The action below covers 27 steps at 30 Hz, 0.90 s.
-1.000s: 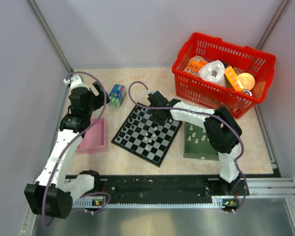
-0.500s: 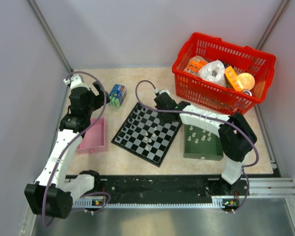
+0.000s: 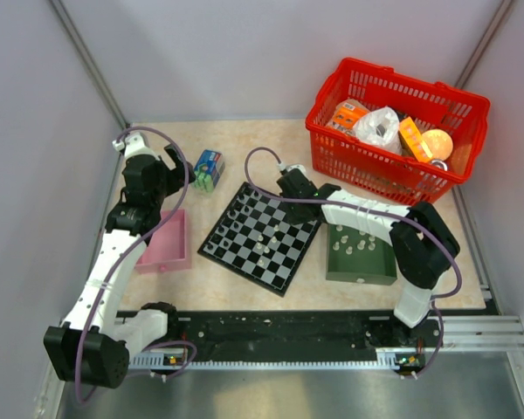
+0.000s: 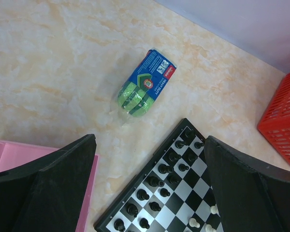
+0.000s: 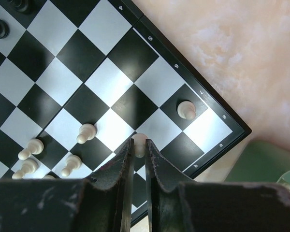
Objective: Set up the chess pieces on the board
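Board (image 3: 236, 249) lies directly beneath the right gripper (image 5: 139, 146) and just ahead of the left gripper (image 4: 150, 141). Green tray (image 3: 386, 262) sits just behind the right gripper, beside its forearm.

The left gripper hangs with its jaws spread as wide as they go and holds nothing. The right gripper is pinched nearly shut on a pale piece (image 5: 140, 139), which is at a square two rows in from the board corner ahead of its fingertips; whether it touches the square, I cannot tell.

Dark pieces (image 4: 163, 180) stand in two rows along the board edge nearest the left gripper, so that side looks done or nearly so. The pale side looks barely begun. A few pale pawns (image 5: 86, 132) stand left of the right fingertips, one more ahead near the corner. Several pale ones (image 3: 360, 247) lie in the tray, waiting to be carried over.
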Tool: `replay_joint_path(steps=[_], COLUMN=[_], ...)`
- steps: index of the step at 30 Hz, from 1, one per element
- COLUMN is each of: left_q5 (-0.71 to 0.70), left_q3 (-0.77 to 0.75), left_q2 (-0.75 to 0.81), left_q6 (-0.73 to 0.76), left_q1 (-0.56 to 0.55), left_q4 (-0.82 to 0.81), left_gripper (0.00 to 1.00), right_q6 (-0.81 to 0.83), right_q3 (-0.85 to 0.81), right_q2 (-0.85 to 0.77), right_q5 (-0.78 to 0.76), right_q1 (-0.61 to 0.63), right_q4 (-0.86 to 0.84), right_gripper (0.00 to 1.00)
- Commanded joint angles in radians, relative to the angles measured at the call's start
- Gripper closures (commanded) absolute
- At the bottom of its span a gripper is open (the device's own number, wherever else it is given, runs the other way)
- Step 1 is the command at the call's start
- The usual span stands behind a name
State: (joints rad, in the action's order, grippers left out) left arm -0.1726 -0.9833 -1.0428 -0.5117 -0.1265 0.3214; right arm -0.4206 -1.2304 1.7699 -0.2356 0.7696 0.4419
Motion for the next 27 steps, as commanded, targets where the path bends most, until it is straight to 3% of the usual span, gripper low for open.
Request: replay_joint_path(steps=[1, 27], left_q5=[0.001, 0.012], left_q3=[0.000, 0.006], left_q2=[0.015, 0.004], left_q6=[-0.004, -0.008], left_q1=[0.005, 0.007], left_q4=[-0.048, -0.059], left_gripper=[0.01, 0.01], right_q6=[-0.007, -0.003], right_q3=[-0.004, 0.012], right_q2=[-0.003, 0.039], right_q5=[-0.016, -0.041], right_q1=[-0.010, -0.029], right_q4=[-0.015, -0.006], right_gripper=[0.87, 0.86])
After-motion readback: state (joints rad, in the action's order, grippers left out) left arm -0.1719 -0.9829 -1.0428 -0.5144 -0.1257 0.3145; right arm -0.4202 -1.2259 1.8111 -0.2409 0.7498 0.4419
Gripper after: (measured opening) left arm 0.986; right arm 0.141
